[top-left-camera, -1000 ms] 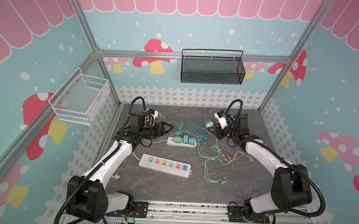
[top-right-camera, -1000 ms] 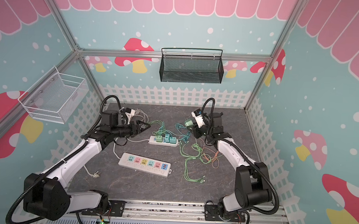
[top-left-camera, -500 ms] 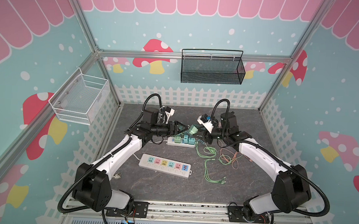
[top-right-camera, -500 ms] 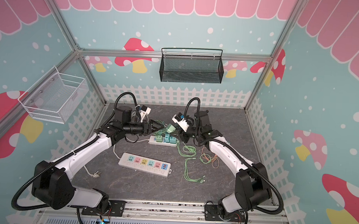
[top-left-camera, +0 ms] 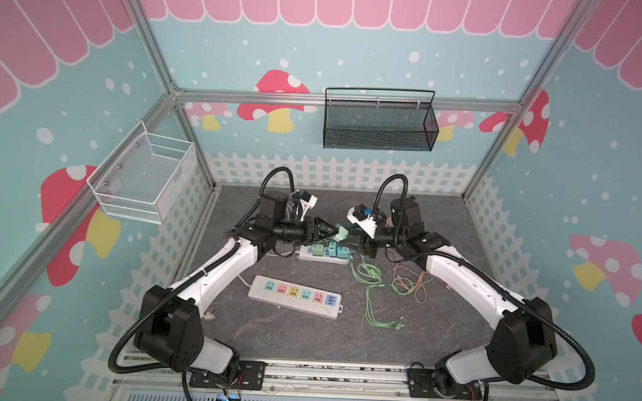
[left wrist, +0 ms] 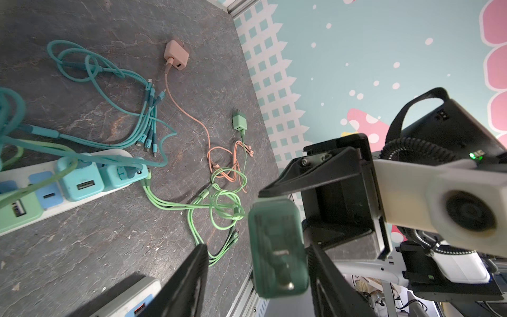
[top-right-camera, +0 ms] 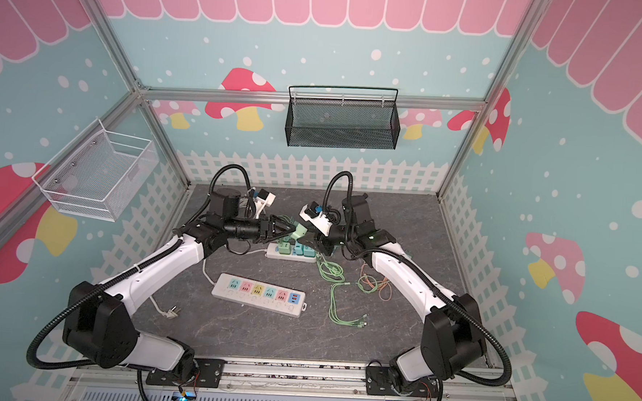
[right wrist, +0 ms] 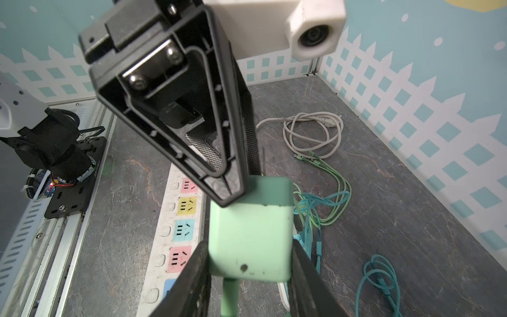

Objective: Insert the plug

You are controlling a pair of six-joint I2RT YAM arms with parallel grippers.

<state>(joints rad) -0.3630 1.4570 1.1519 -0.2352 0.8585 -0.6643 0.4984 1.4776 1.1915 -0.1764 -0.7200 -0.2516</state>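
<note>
A pale green plug [top-left-camera: 342, 233] [top-right-camera: 299, 231] with a green cable hangs in the air above the white power strip [top-left-camera: 324, 252] [top-right-camera: 290, 252]. My right gripper [top-left-camera: 350, 240] [right wrist: 248, 255] is shut on the plug [right wrist: 251, 227], a finger flat on each side. My left gripper [top-left-camera: 331, 231] [left wrist: 255, 247] faces it from the left, open around the same plug [left wrist: 277, 247]. One left finger lies against the plug and the other stands apart. A colourful power strip [top-left-camera: 295, 296] [right wrist: 181, 219] lies nearer the front.
Several chargers sit plugged in the white strip [left wrist: 27, 192]. Green cables [top-left-camera: 375, 287] and an orange cable [top-left-camera: 409, 285] sprawl to the right. A pink charger [left wrist: 175, 55] and a small green charger [left wrist: 239, 122] lie loose. A black basket [top-left-camera: 378, 125] and white basket [top-left-camera: 143, 177] hang on the walls.
Both arms swung in toward the middle. The right gripper carried the plug leftward, and the left gripper came around it with its jaws narrowing.
</note>
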